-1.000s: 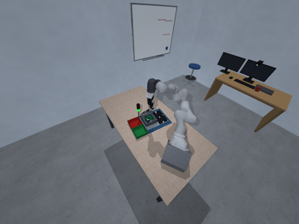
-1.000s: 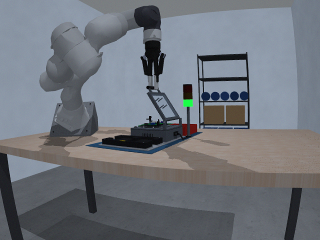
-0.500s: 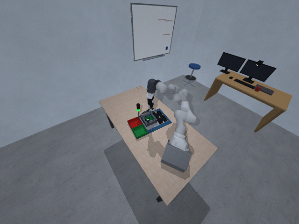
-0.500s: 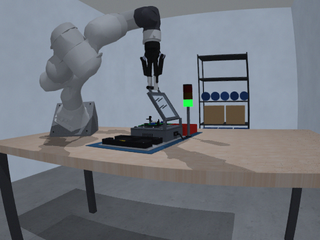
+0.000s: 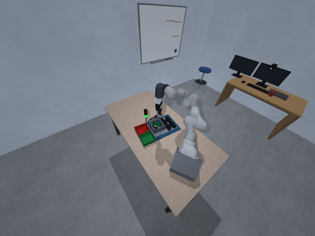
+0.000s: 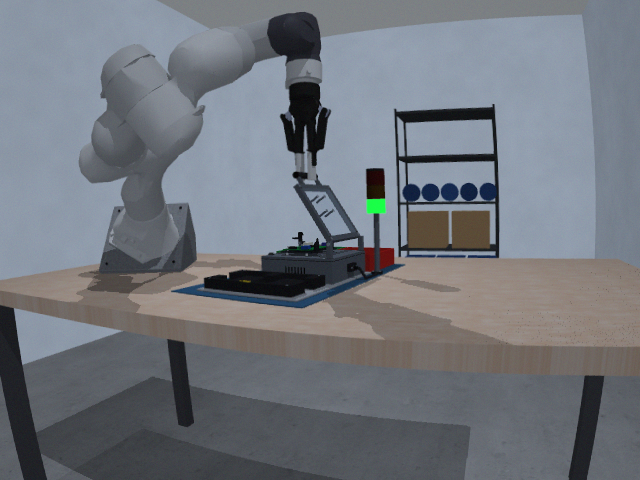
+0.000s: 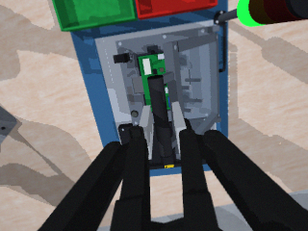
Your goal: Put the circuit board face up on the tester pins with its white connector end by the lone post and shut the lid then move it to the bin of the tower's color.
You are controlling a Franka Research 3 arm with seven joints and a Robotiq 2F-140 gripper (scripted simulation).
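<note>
The green circuit board (image 5: 157, 124) (image 7: 153, 64) lies face up in the grey tester (image 5: 156, 130) (image 6: 305, 266) (image 7: 202, 72). Its white connector end points toward the bins. The tester's clear lid (image 6: 325, 206) stands tilted open. My gripper (image 5: 158, 113) (image 6: 305, 174) (image 7: 162, 115) hangs over the lid's raised edge with its fingers nearly shut and empty. In the wrist view the black handle (image 7: 159, 101) runs under the gap between the fingertips. I cannot tell whether they touch it. The signal tower (image 5: 145, 113) (image 6: 375, 206) (image 7: 255, 12) shows green.
The green bin (image 5: 147, 139) (image 7: 93, 12) and the red bin (image 5: 141, 128) (image 6: 381, 254) (image 7: 173, 6) stand side by side next to the tester. The black tray (image 5: 169, 124) (image 6: 263, 283) lies on the tester's other side. All stand on a blue mat (image 6: 196, 290) (image 7: 84, 72).
</note>
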